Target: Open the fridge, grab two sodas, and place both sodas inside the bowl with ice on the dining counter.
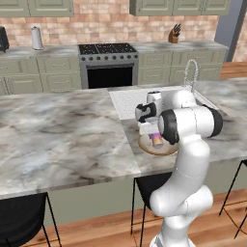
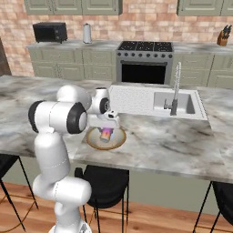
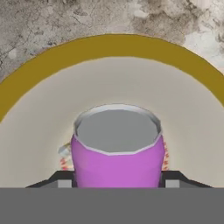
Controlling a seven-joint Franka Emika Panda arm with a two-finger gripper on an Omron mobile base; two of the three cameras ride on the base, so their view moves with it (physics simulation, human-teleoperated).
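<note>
A pink soda [image 3: 116,153] is held tilted well over between my two finger tips [image 3: 64,180], one tip against each side. My gripper [image 3: 117,179] is shut on it and points straight down over the middle of the tan bowl [image 3: 109,46]. A small pale piece of ice [image 3: 64,151] shows beside the can. From the base views, the gripper [image 1: 151,131] holds the can [image 1: 157,140] low inside the bowl [image 1: 144,146], which sits near the front edge of the marble dining counter [image 1: 62,130]. The other side shows the same can [image 2: 105,134] and bowl [image 2: 119,142]. The fridge is out of view.
The steel sink [image 2: 182,103] and its tap [image 2: 175,86] lie right of the bowl, beside a white draining mat [image 2: 132,98]. Black stools [image 2: 102,182] stand under the counter's front edge. A stove [image 1: 107,62] sits at the brick-backed wall.
</note>
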